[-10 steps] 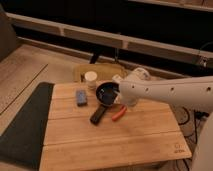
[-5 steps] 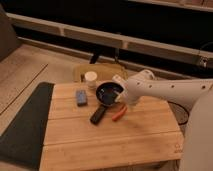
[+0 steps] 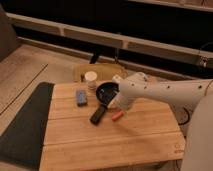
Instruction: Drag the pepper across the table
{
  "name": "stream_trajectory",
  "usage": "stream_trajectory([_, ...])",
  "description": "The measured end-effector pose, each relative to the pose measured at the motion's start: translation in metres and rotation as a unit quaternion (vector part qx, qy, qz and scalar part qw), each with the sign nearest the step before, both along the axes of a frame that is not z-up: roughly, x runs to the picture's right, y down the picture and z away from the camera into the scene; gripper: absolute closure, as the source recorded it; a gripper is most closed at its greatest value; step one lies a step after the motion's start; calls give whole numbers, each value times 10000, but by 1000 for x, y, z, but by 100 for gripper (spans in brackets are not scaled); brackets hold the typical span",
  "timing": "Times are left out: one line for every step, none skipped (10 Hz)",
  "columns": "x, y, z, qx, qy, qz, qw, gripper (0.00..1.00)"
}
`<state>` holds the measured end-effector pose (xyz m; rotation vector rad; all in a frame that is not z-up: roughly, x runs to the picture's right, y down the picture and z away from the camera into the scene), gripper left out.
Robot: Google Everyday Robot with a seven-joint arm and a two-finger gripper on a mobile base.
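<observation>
The pepper (image 3: pixel 116 116) is a small orange-red piece lying on the light wooden slatted table (image 3: pixel 125 145), just right of the black pan's handle. My gripper (image 3: pixel 118 104) is at the end of the white arm that reaches in from the right. It sits low, directly above and behind the pepper, at the pan's right rim. The arm's wrist covers the gripper's tip, but it is not touching the pepper.
A black pan (image 3: pixel 106 91) with its handle (image 3: pixel 98 114) pointing forward lies mid-table. A blue block (image 3: pixel 81 97) lies to its left and a white container (image 3: pixel 90 79) behind it. A dark grey mat (image 3: pixel 22 125) lies along the left. A small logo (image 3: pixel 176 146) marks the front right corner.
The arm's rear section has swung down and closer along the right edge. The gripper end has stayed by the pepper, which has barely moved.
</observation>
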<state>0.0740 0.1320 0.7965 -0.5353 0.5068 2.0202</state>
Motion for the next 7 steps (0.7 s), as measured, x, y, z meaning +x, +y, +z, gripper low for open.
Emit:
stream_trajectory([5, 4, 0, -65, 71, -111, 9999, 35])
stream_trajectory([16, 9, 4, -148, 209, -257, 9993, 35])
stream_trajectory([27, 12, 11, -237, 363, -355, 9984, 35])
stream_trajectory([36, 13, 19, -316, 482, -388, 9976, 35])
stream_trajectory([38, 13, 26, -363, 523, -365, 9973, 35])
stream_trajectory([34, 10, 33, -384, 486, -348, 9975, 35])
stream_trajectory([24, 9, 40, -413, 396, -344, 9978, 35])
